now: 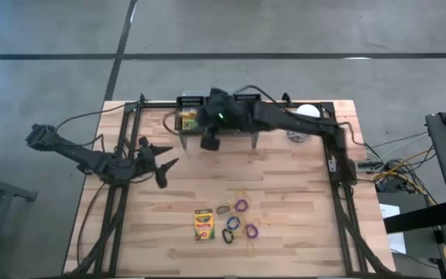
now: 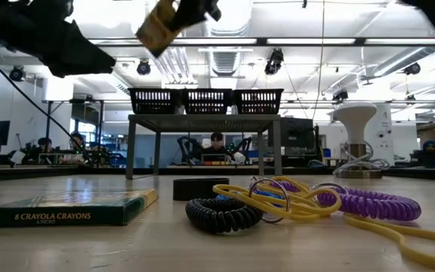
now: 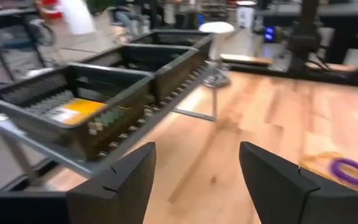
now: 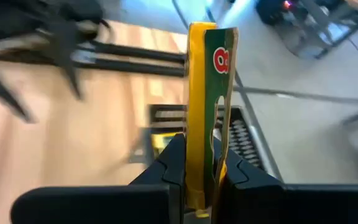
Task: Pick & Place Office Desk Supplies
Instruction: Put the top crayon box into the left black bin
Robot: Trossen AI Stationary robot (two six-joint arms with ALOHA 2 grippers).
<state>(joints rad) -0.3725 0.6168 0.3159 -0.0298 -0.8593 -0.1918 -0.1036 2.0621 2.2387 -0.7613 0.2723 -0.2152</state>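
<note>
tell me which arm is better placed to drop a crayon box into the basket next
Right. The right gripper is shut on a crayon box near the baskets, while the left gripper is open and empty, farther away.

Bright overhead ceiling lights (image 2: 308, 41) glare in the low view; both wrist views show motion blur.

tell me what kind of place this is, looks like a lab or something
Probably a robotics lab or workshop. The light wooden table carries two dark robot arms, the low view shows people seated at desks under industrial ceiling lights, and the bare grey concrete floor is marked with dark lines.
</note>
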